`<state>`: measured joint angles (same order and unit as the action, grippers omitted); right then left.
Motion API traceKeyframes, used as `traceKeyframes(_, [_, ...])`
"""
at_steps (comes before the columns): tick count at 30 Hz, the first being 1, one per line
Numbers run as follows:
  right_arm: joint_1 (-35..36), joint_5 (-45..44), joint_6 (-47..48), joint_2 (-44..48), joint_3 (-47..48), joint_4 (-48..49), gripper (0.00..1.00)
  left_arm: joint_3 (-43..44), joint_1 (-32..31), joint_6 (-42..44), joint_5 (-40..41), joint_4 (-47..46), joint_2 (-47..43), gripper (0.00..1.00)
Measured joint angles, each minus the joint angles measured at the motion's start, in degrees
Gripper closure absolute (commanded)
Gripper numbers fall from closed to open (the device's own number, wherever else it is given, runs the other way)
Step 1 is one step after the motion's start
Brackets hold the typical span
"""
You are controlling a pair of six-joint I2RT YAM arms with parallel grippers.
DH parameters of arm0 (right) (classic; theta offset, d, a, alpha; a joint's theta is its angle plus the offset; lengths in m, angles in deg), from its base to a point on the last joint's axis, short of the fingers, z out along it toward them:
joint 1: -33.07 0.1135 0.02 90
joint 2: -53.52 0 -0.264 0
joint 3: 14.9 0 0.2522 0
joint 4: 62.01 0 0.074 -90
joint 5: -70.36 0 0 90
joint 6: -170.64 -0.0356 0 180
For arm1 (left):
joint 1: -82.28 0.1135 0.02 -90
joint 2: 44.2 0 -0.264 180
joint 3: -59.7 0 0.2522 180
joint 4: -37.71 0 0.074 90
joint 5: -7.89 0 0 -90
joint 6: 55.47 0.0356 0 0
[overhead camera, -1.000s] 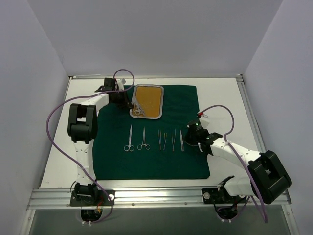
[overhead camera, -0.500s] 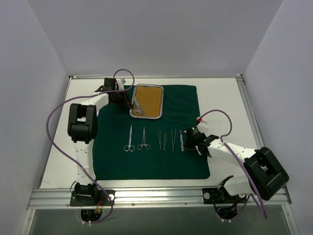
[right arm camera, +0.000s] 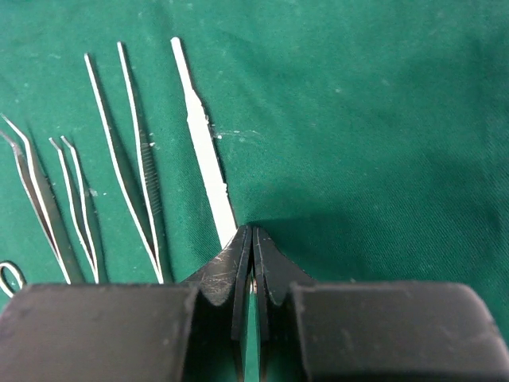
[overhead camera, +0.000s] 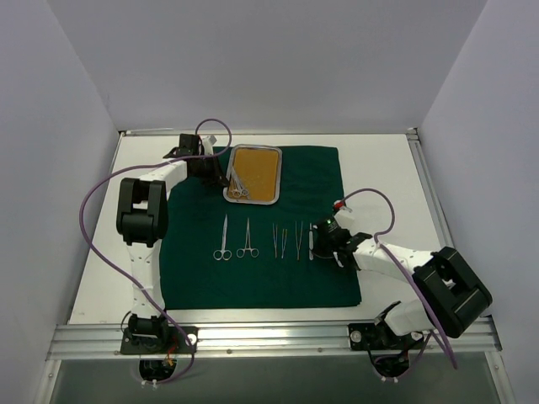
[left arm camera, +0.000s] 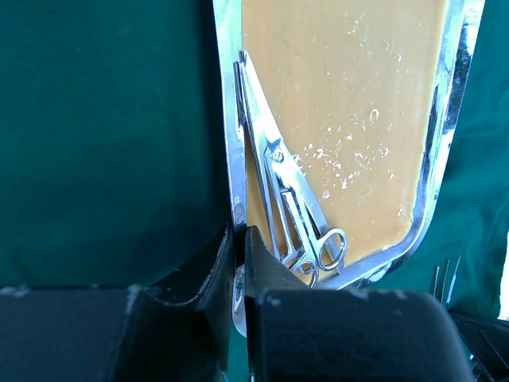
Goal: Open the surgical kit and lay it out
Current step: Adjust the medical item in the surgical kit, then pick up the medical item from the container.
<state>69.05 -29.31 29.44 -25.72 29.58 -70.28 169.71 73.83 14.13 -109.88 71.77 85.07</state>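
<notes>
your left jaws pinch the tray [left arm camera: 231, 159] by its rim; your right jaws, closed, meet the flat instrument [right arm camera: 204, 147] at its near end: nudge it parallel to the tweezers [right arm camera: 147, 179], gently.

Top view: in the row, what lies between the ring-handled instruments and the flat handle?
Three pairs of tweezers, side by side on the green cloth; the right wrist view shows them too.

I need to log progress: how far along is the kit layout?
Done: green cloth spread flat; two forceps and tweezers lined up on it. In hand: right gripper, closed, touches the flat handle at the row's end; left gripper clamps the tray rim. Left: two scissor-handled instruments lie in the tray.
</notes>
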Motion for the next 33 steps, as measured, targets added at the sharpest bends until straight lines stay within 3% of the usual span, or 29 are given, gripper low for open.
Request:
traceKeyframes(10, [0.55,-0.55,0.02,-0.15,0.57,-1.03,1.00,0.00,0.02,0.00,-0.09,0.00,0.00,0.98])
traceKeyframes(15, [0.81,-3.26,0.85,0.39,3.37,-7.80,1.00,0.00,0.04,0.00,-0.11,0.00,0.00,0.98])
traceKeyframes(21, [0.83,-8.13,5.46,2.21,13.27,-14.93,1.00,0.00,0.04,0.00,-0.15,0.00,0.00,0.98])
traceKeyframes(24, [0.81,-8.13,9.99,1.46,18.86,-14.05,0.92,0.00,0.04,0.00,-0.17,0.00,0.00,0.98])
traceKeyframes(29, [0.81,-2.64,19.06,-8.70,31.85,-7.54,0.75,0.00,0.20,-0.42,-0.70,-0.02,0.00,0.98])
traceKeyframes(33, [0.87,2.84,24.55,-23.47,45.77,-1.75,0.73,0.00,0.26,-0.85,-1.07,-0.13,0.00,0.98])
